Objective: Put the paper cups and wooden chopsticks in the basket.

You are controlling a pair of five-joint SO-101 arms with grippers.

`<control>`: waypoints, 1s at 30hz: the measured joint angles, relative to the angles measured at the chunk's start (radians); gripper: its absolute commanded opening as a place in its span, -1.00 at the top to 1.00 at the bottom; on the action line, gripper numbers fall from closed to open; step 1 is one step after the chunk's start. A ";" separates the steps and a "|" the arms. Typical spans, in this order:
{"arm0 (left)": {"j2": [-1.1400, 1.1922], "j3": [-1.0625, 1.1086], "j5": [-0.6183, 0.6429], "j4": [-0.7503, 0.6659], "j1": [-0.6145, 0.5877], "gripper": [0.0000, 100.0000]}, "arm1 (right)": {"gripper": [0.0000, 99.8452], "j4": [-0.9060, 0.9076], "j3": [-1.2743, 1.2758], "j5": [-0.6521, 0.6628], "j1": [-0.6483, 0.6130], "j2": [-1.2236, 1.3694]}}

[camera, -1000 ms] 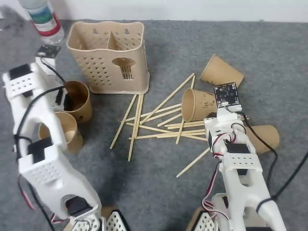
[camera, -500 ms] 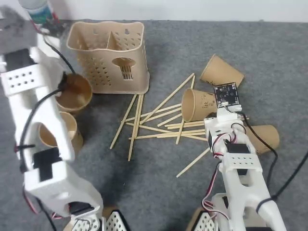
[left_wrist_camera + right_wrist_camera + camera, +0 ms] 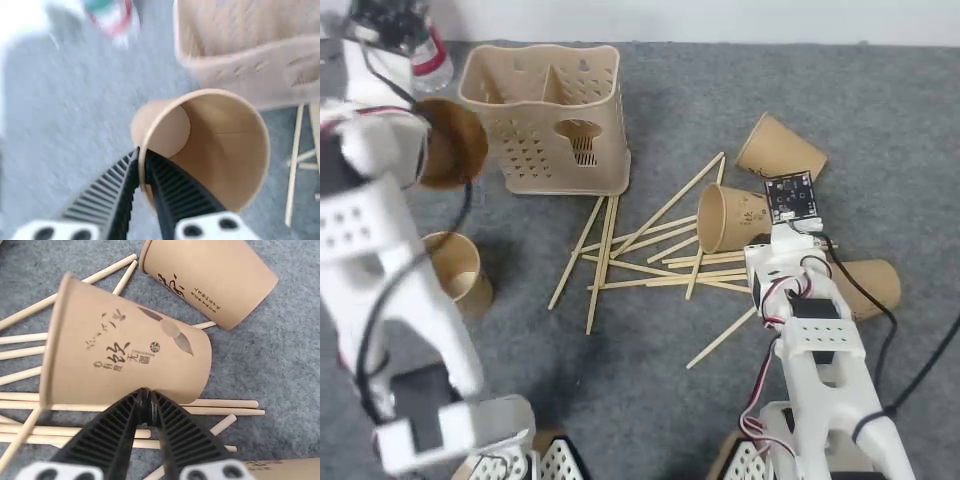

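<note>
My left gripper (image 3: 141, 162) is shut on the rim of a brown paper cup (image 3: 215, 145). It holds the cup (image 3: 445, 143) in the air, tilted, just left of the beige two-part basket (image 3: 548, 115). A second cup (image 3: 460, 272) stands on the mat below. My right gripper (image 3: 146, 396) is shut, its tips against the side of a printed cup (image 3: 125, 355) lying on its side (image 3: 730, 218). Another cup (image 3: 210, 275) lies beyond it (image 3: 780, 148), and a third (image 3: 870, 285) lies beside the right arm. Wooden chopsticks (image 3: 650, 250) lie scattered between basket and cups.
A plastic bottle (image 3: 420, 45) stands at the back left, behind the raised left arm. The grey mat (image 3: 650, 400) covers the table, with open room at the front middle and back right.
My left arm has lifted its cup off the mat, from beside the standing cup, up and back toward the basket's left side. The right arm has not moved.
</note>
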 measured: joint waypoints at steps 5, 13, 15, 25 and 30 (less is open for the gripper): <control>-0.123 -0.150 -0.028 0.003 0.106 0.98 | 0.98 0.000 0.000 0.000 -0.002 0.000; -0.083 -0.233 0.089 -0.035 0.239 0.98 | 0.98 0.000 0.000 0.000 -0.002 0.000; -0.041 -0.233 0.147 -0.063 0.282 0.98 | 0.98 0.000 0.000 0.000 -0.002 0.000; 0.150 -0.233 0.503 -0.304 0.382 0.98 | 0.98 0.000 0.000 0.000 -0.002 0.000; 0.218 -0.233 0.565 -0.359 0.385 0.98 | 0.98 0.000 0.000 0.000 -0.002 0.000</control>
